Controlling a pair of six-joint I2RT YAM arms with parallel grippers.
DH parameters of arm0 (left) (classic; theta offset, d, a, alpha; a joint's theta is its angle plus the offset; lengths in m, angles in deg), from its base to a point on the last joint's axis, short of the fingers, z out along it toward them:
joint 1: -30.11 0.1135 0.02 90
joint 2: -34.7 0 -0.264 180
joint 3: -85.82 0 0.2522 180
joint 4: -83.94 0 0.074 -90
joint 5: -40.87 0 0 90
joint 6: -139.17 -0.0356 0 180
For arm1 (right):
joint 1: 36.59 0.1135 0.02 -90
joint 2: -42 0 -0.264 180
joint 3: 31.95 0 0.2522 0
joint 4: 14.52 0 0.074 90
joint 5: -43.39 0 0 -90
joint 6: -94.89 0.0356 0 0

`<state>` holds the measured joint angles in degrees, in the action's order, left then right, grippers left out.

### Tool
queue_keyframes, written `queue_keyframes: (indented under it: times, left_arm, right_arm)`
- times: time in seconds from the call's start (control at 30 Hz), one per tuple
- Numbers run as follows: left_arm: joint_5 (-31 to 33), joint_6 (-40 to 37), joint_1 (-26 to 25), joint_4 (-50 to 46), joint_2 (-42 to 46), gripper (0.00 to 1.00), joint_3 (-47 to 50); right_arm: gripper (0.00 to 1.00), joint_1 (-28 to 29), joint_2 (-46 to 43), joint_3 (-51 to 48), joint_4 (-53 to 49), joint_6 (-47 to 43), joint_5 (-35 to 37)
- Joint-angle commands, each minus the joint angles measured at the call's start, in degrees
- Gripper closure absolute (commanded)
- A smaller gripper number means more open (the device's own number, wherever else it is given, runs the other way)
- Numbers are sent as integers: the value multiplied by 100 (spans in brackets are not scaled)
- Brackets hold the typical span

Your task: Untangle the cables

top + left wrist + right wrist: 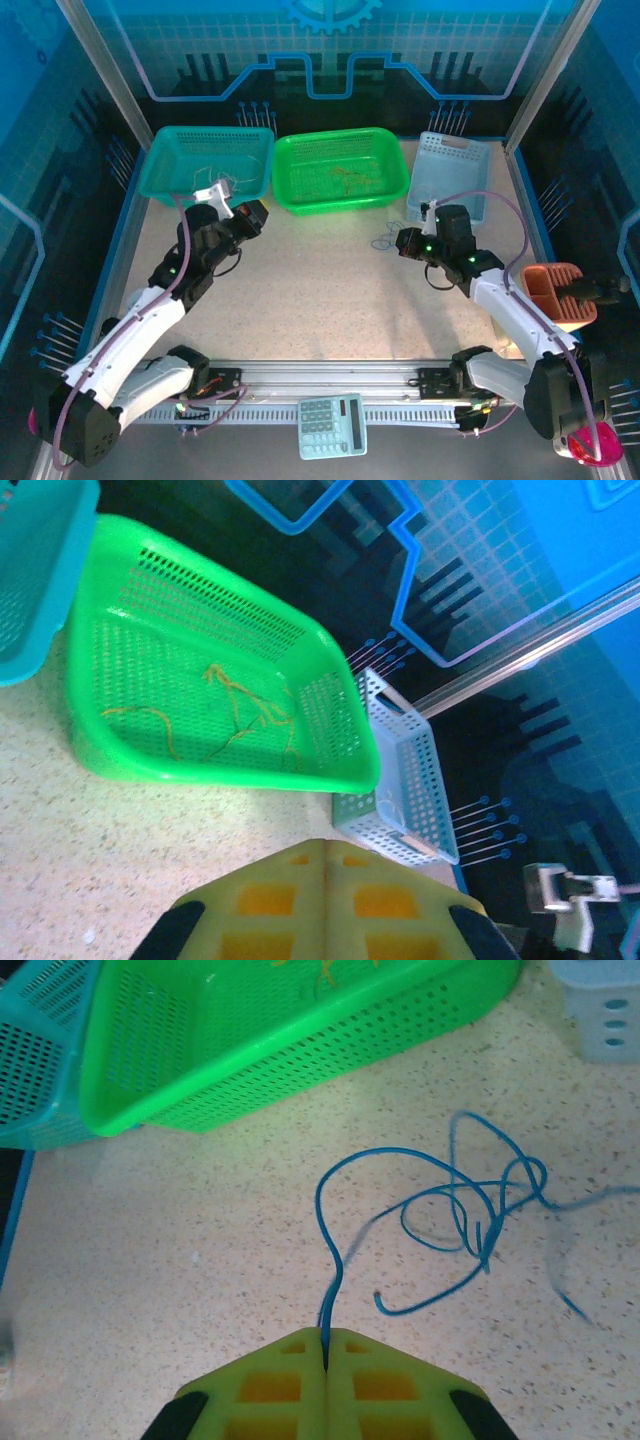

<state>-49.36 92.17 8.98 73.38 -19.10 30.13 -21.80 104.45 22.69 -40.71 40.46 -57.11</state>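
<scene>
On the speckled table (150,1260), right gripper (326,1345) pinches the blue cable (320,1205); left gripper (326,855) closed.

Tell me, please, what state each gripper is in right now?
Left gripper: shut, nothing visible between its fingers.
Right gripper: shut on the blue cable.
</scene>
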Motion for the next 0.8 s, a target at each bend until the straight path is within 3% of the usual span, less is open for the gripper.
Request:
queue_keyframes:
  times: [0.0,0.03,0.2,0.23,0.4,0.57,0.77]
  left_arm:
    - [-187,-118,47,-51,-43,100,133]
    - [-331,-104,49,-13,-89,98,142]
    - [-1041,223,28,428,-424,41,294]
    - [-1102,308,1,510,-473,35,329]
    - [-1370,488,-230,1082,-736,24,386]
    - [-1680,437,-500,1311,-1136,20,178]
    - [-1466,1404,-854,1923,-1495,17,144]
  right_arm:
    - [100,-59,-50,387,47,-64,-484]
    - [100,-55,-36,447,47,-67,-594]
    - [100,55,-99,694,216,-73,-1098]
    - [100,78,-123,712,311,-69,-1197]
    - [100,217,-197,914,429,51,-1408]
    - [100,345,-207,1142,721,267,-1688]
    - [100,553,-186,1308,754,334,-1560]
